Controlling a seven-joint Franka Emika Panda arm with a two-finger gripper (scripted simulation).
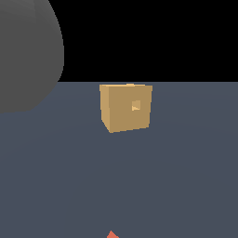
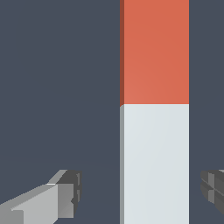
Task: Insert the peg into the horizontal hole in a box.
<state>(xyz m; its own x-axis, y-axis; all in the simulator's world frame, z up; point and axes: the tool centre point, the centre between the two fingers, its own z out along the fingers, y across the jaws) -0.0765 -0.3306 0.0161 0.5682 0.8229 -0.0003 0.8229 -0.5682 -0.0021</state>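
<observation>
On the dark floor I see the box (image 1: 125, 108), hole (image 1: 135, 105) in its near face; only the peg's (image 2: 154, 113) orange tip pokes in at the exterior view's bottom edge. Wrist view: gripper (image 2: 142, 192) spread wide, fingers (image 2: 65, 194) clear of the peg between them, holding nothing, both peg ends cropped.

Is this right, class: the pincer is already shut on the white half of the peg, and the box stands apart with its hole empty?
Not quite. In the wrist view the pincer is open: its fingers flank the white half of the peg with gaps on both sides. The box does stand apart, its hole empty.
</observation>
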